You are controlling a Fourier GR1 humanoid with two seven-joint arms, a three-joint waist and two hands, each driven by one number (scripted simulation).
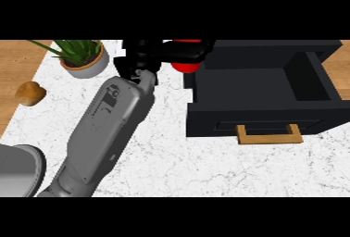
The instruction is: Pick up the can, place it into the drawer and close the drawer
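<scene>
I see 1 forearm w/ small unreadable marking, 1 left hand (147, 55) far up counter (157, 152), fingers curled round 1 red can (184, 58), glossy, held at open black drawer's (263, 99) far-left corner. Drawer: 1 wooden handle (269, 134). Far left: 1 potted plant (82, 58), 1 brown lump (30, 93).

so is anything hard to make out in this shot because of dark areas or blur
Head view: the black hand merges with the dark open drawer unit, so its outline is vague; the red can it curls round shows only partly; the wooden handle and the white marble counter read evenly lit, without glare.
</scene>
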